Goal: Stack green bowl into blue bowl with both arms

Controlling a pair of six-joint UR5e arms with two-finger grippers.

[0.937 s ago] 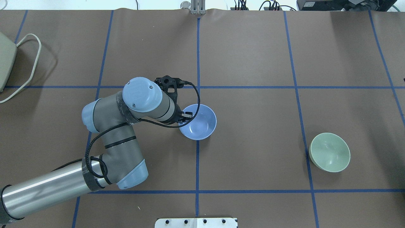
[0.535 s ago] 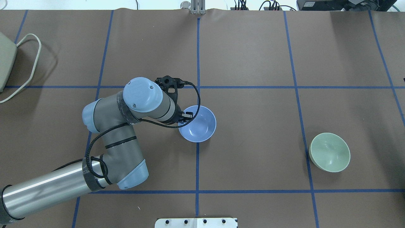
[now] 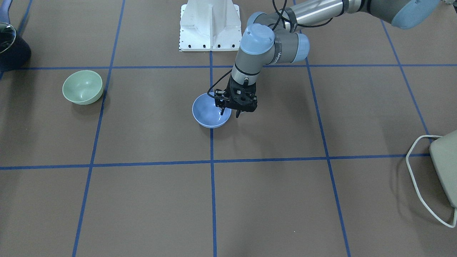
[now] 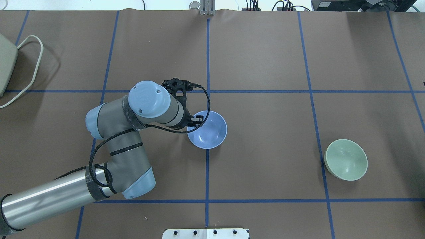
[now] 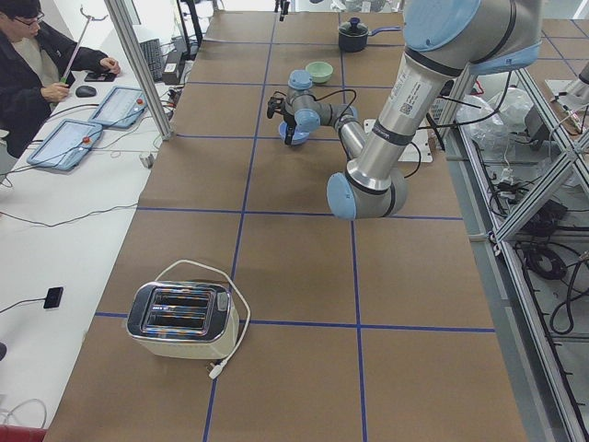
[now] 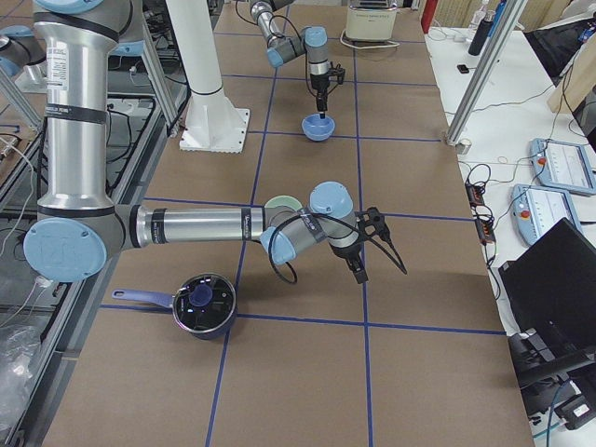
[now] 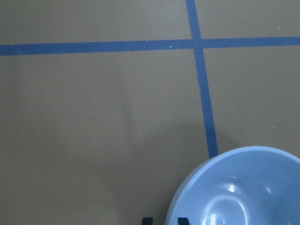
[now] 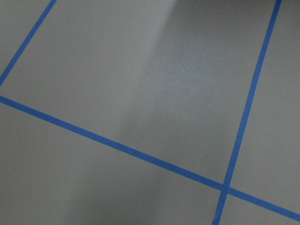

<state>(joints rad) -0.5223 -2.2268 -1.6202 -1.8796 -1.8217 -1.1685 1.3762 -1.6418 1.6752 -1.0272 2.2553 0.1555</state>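
The blue bowl (image 4: 212, 132) stands upright on the brown table at the centre grid line; it also shows in the front view (image 3: 206, 115) and the left wrist view (image 7: 243, 192). My left gripper (image 3: 230, 113) points straight down over its rim, one finger inside and one outside. In the left wrist view the fingertips (image 7: 147, 220) sit apart with the rim between them, so it is open around the rim. The green bowl (image 4: 346, 159) stands alone far to the right (image 3: 83, 86). My right gripper (image 6: 359, 271) shows only at the top edge of the left view and in the right side view, near the green bowl; I cannot tell its state.
A toaster (image 5: 179, 318) with a white cord sits at the table's left end (image 4: 5, 63). A dark pot (image 6: 200, 303) stands at the right end. The white pedestal base (image 3: 210, 25) is at the robot's edge. Blue tape lines grid the table.
The blue bowl has sunk and shifted slightly toward the robot since the earliest frame. The left gripper's visible finger has risen a little over the bowl as the gripper opens. The green bowl has not moved.
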